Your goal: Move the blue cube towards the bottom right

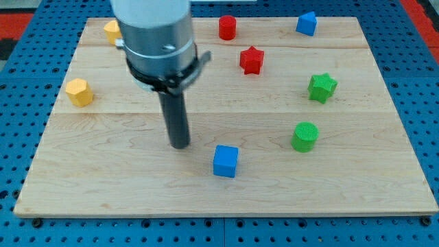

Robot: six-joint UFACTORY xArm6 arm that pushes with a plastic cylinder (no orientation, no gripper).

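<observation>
Near the worktop's centre: my tip [179, 144] is pressing down on the wood, hanging from the grey arm housing [152, 34] that is covering part of the top-left area.
Claw: none is showing; the arm is ending in a plain dark rod, so I cannot tell any spread or pinch.
Blue cube [225, 161]: it is sitting just right of and slightly below my tip, near but apart from it, closer to the worktop's bottom edge than to the top.
Green cylinder [304, 136]: it is standing to the right of the blue cube, well apart, toward the right edge.
Green star [322, 88]: it is lying above the green cylinder, near the right edge.
Red star [252, 60]: it is resting right of the arm housing, toward the top edge.
Red cylinder [227, 27]: it is standing at the top edge, above the red star.
Blue block [306, 23]: it is sitting near the top-right corner; its exact shape is unclear.
Yellow block [79, 92]: it is lying near the left edge.
Second yellow block [112, 31]: it is peeking out by the top-left corner, partly hidden by the housing.
Worktop [103, 185]: it is lying on a blue perforated base [14, 137].
</observation>
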